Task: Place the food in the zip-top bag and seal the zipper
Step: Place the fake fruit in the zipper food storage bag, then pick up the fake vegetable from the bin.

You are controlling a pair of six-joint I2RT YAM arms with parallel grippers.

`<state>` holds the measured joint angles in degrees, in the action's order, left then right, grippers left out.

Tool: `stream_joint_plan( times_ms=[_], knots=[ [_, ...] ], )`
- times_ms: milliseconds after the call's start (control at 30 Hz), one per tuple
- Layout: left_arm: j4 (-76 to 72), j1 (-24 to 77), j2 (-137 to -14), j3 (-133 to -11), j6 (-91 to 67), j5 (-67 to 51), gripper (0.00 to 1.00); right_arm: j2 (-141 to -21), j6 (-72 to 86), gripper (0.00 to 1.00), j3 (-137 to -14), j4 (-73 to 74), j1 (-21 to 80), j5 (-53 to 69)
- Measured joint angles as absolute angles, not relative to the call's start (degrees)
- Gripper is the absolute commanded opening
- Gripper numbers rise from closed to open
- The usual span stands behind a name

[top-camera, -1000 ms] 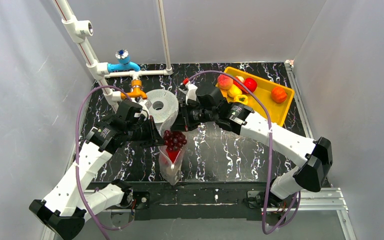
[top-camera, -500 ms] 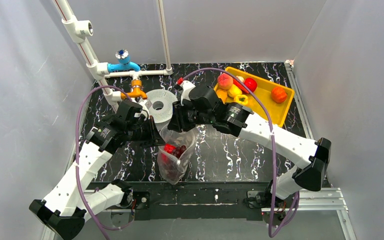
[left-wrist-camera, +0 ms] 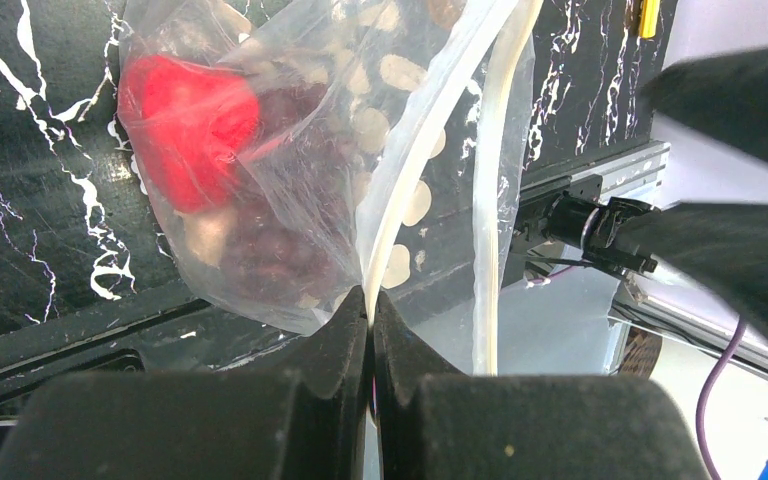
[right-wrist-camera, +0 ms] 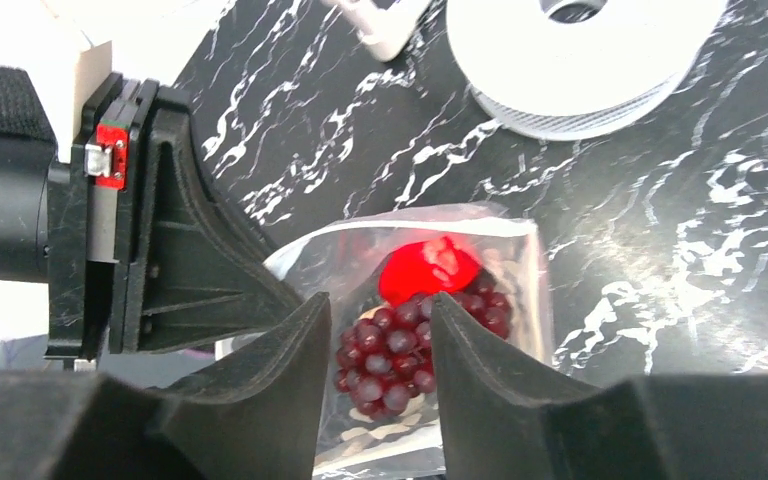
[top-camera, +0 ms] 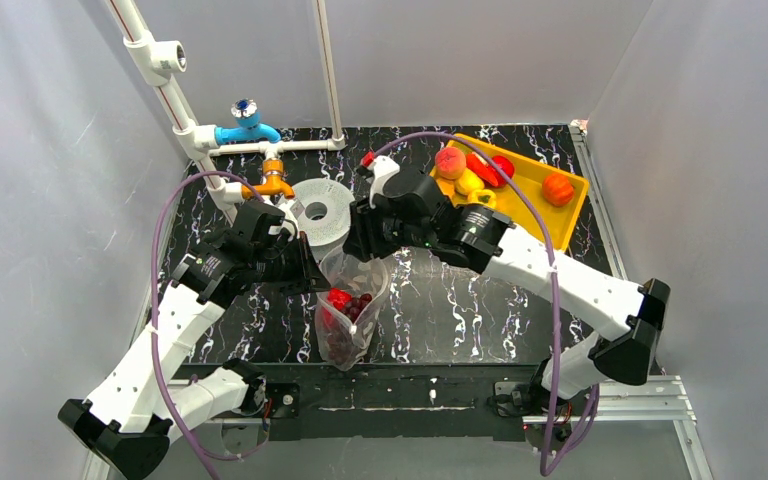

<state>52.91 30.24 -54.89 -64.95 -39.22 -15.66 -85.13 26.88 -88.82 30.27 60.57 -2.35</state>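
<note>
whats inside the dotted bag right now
Inside the zip-top bag: a red pepper and dark purple grapes. Anything beneath them is covered, so I cannot tell.

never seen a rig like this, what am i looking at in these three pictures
Two white robot arms are fixed at the near edge of a black marbled table. The wide picture looks down from above; the other two come from cameras on each wrist. The left gripper is pinched shut on the rim of a clear dotted plastic bag, holding it up. Inside lie dark purple grapes and a red pepper. The right gripper hovers open above them. More toy fruit waits in a yellow tray; a grey spool lies beyond the bag.
</note>
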Motion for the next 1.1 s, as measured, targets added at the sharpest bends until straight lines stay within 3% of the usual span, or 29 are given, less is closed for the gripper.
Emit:
stream_joint_plan(
  times_ms=[233, 500, 667, 833, 1100],
  knots=[
    [52.9, 30.2, -54.2, -64.5, -39.2, -15.7, 0.00, -79.9, 26.4, 0.51, -87.4, 30.5, 54.7, -8.5],
    [52.9, 30.2, -53.9, -64.4, -39.0, -15.7, 0.00, -77.1, 29.4, 0.78, -80.4, 31.3, 36.0, -7.0],
    [52.9, 30.2, -53.7, -64.4, -38.8, -15.7, 0.00, -78.1, 29.8, 0.80, -77.7, 32.4, 25.7, -4.8],
    [53.0, 30.2, -53.6, -64.4, -38.5, -15.7, 0.00, -84.1, 30.1, 0.80, -78.3, 31.2, 16.9, -0.7],
    [54.1, 30.2, -52.9, -64.4, -38.3, -15.7, 0.00, -105.4, 31.7, 0.81, -89.2, 32.0, 4.6, 8.2]
  ],
)
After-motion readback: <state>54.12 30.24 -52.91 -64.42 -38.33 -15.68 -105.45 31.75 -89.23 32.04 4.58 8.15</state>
